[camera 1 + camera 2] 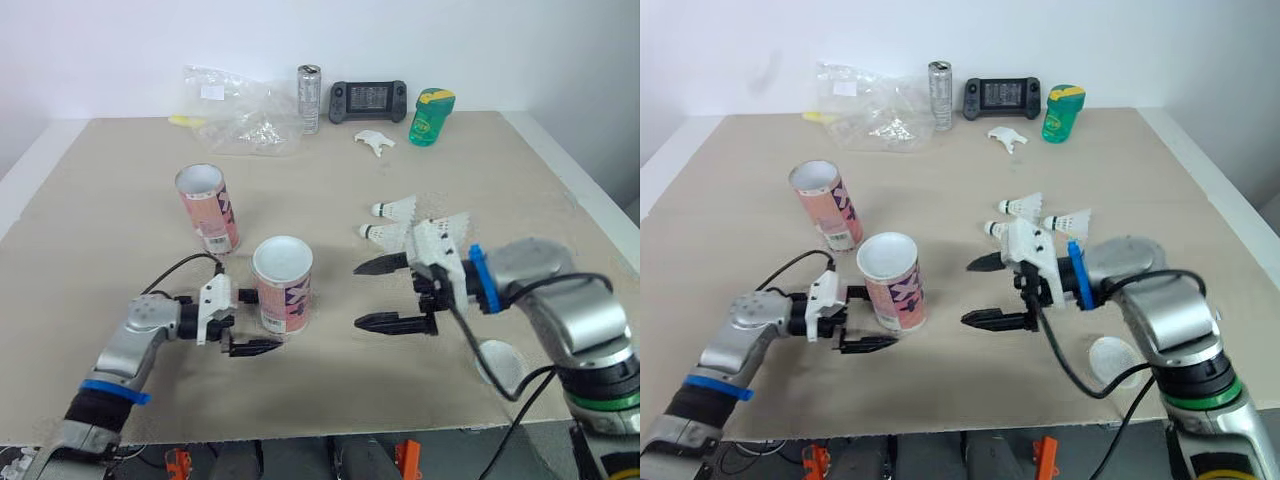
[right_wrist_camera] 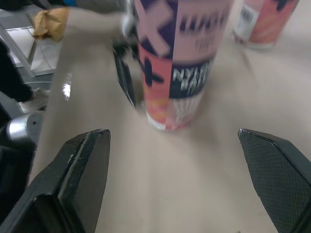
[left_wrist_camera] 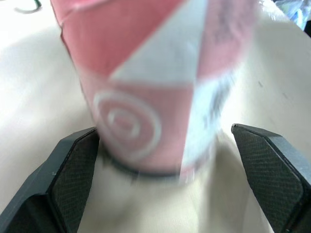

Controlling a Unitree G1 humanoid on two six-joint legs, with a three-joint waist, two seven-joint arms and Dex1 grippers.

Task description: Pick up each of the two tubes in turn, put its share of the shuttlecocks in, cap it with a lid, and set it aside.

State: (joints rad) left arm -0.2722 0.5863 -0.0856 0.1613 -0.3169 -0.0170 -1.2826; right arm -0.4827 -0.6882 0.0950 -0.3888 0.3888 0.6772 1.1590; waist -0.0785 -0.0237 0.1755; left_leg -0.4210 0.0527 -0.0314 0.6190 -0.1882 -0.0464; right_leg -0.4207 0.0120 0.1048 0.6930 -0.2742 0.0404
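Note:
Two pink tubes stand upright on the table, the open-topped far tube (image 1: 207, 208) at the left and the near tube (image 1: 283, 285), capped with a white lid, closer to the middle. My left gripper (image 1: 252, 322) is open, one finger on each side of the near tube's (image 3: 155, 82) base; its black fingers (image 3: 73, 174) stand slightly off the wall. My right gripper (image 1: 378, 293) is open and empty, just right of that tube (image 2: 180, 63), pointing at it. Three white shuttlecocks (image 1: 395, 209) lie behind the right gripper. A translucent lid (image 1: 500, 362) lies near the front edge, by the right forearm.
Along the table's back edge are a crumpled plastic bag (image 1: 240, 115), a silver can (image 1: 309, 98), a black handheld console (image 1: 368, 98), a green bottle (image 1: 431, 116) and a small white piece (image 1: 375, 141). The beige tabletop (image 1: 120, 250) is bare at the left.

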